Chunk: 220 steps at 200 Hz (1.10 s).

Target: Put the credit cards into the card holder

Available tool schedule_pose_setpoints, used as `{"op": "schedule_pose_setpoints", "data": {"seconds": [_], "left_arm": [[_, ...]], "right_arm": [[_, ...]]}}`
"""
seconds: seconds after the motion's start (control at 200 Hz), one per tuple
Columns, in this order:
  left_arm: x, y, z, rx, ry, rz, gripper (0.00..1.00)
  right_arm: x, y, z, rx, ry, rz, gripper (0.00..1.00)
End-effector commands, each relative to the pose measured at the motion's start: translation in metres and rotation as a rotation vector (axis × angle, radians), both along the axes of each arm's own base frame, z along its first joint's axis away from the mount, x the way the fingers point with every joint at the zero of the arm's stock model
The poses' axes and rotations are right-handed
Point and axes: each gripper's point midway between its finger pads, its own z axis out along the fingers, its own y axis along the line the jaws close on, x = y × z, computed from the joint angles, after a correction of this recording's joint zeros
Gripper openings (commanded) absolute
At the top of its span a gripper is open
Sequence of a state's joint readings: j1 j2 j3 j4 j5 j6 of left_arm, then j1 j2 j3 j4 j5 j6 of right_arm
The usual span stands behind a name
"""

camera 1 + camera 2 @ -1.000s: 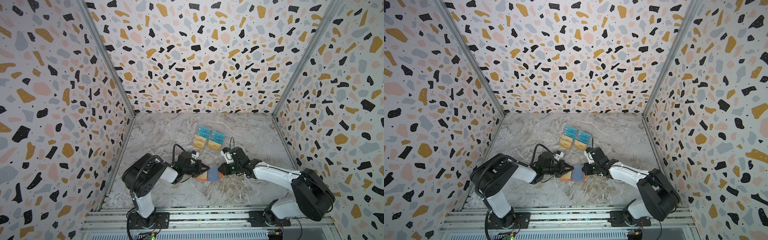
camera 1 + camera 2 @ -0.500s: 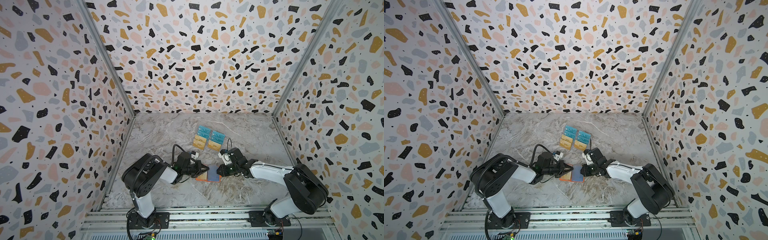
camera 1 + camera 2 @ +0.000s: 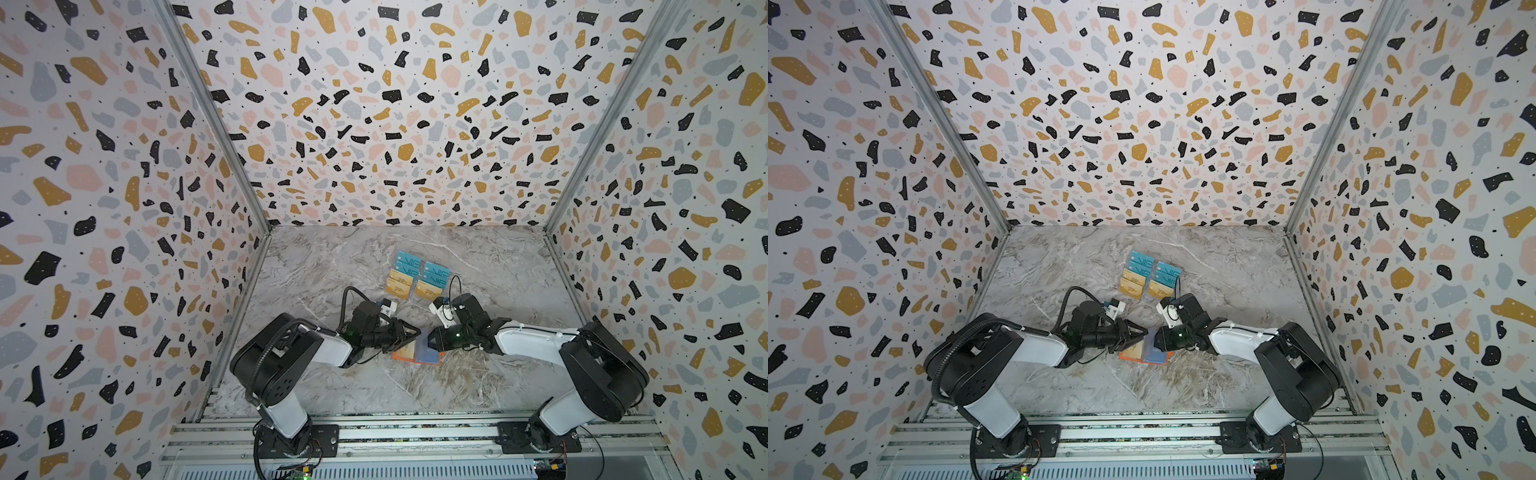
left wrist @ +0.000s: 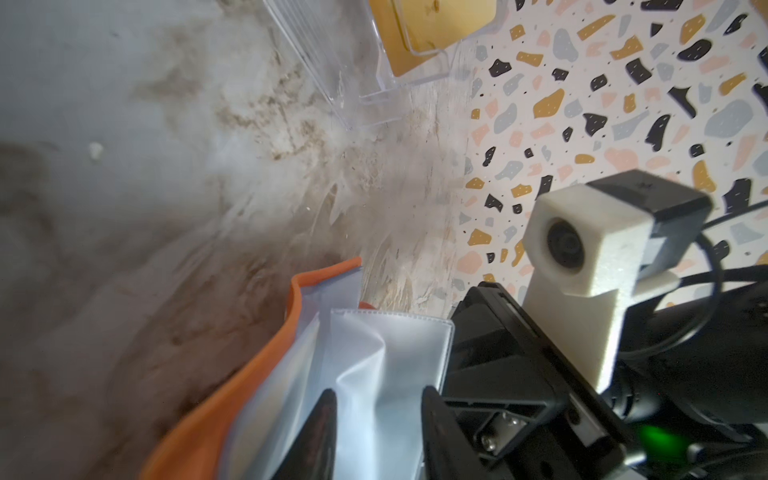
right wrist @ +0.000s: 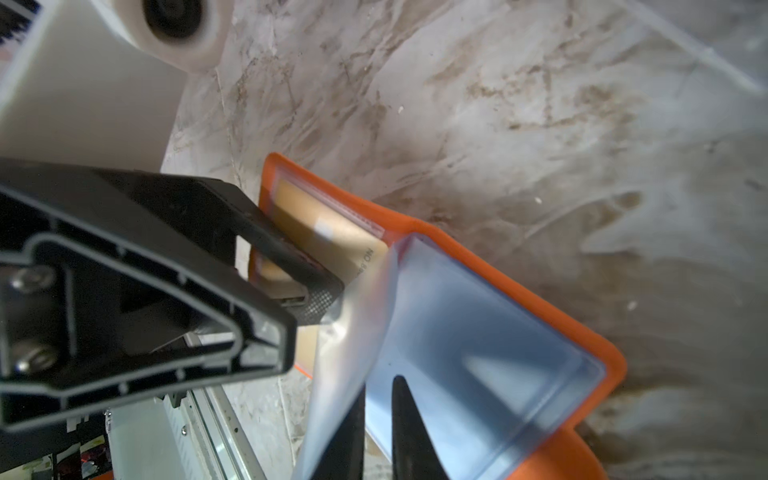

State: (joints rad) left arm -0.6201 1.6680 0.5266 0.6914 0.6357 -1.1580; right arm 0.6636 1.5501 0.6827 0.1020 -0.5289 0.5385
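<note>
While the card holder [image 3: 419, 354] lies open on the bench [image 3: 332, 270] near the front, between both arms, the left claw [image 3: 412, 335] is over its left half with its jaws spread. In the left wrist view the two fingers [image 4: 326, 432] stand apart with a white-clear page behind the gap. One tan-gold credit card [image 5: 332, 232] sits tucked inside a sleeve on the orange cover. One left finger pad [image 5: 318, 301] is right over that card; contact is hard to tell. The right claw [image 3: 430, 337] is pressed together, pinching a clear sleeve [image 5: 349, 353] and holding it tilted up off the holder's right half. The other credit cards [image 3: 399, 285] are upright in the clear rack [image 4: 332, 62] further back near the bench's middle. They stand in front of the teal VIP cards [image 3: 407, 262], well apart from the holder. Both top views show the two claws nearly tip to tip above the holder [image 3: 1144, 354].
</note>
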Motion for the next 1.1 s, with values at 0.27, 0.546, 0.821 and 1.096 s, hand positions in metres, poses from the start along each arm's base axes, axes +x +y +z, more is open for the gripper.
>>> {"op": "schedule_pose_setpoints", "data": {"seconds": [0.27,0.546,0.821,1.096], "left_arm": [[0.02,0.039,0.002,0.363,-0.126,0.001,0.47],[0.018,0.049,0.011,0.267,-0.13,0.034,0.43],[0.016,0.062,0.018,0.276,-0.157,0.02,0.43],[0.011,0.091,-0.013,0.5,-0.156,0.006,0.54]], "right_arm": [[0.011,0.033,0.015,0.041,-0.037,0.047,0.16],[0.009,0.043,0.013,0.037,-0.029,0.079,0.17],[0.013,0.053,0.002,0.056,-0.021,0.066,0.16],[0.015,0.062,-0.005,0.043,-0.018,0.091,0.16]]}}
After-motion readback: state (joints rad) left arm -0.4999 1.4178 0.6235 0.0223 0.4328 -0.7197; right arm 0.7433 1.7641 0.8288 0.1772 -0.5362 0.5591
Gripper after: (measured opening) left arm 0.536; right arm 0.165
